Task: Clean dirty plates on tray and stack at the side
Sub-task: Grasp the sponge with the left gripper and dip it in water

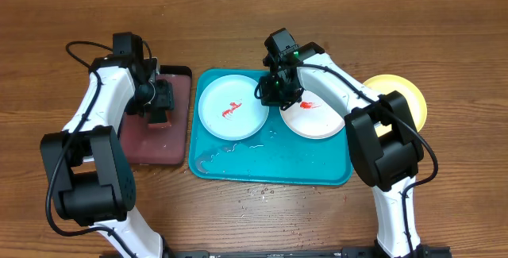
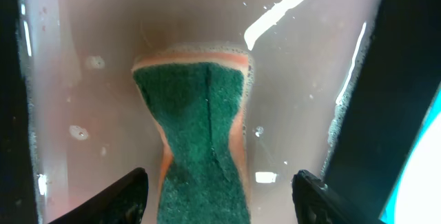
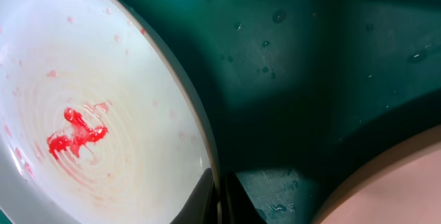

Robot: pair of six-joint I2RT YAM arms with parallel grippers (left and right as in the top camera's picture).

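The turquoise tray [image 1: 270,163] holds two plates with red smears: the light blue one [image 1: 232,107] on the left and the white one [image 1: 317,123] on the right. The yellow-green plate [image 1: 405,99] lies on the table right of the tray, partly hidden by my right arm. My right gripper [image 1: 280,95] is shut on the light blue plate's right rim. In the right wrist view its fingers [image 3: 220,196] pinch that rim [image 3: 103,100] over the tray [image 3: 296,65]. My left gripper [image 1: 161,113] is open, its fingers [image 2: 220,196] on either side of the sponge [image 2: 203,134].
The green-and-orange sponge lies in the wet, pinkish, black-rimmed tray [image 1: 155,147] left of the turquoise tray. Water patches lie on the turquoise tray's front left [image 1: 230,148]. The white plate's edge shows in the right wrist view [image 3: 393,189]. Small crumbs dot the table in front.
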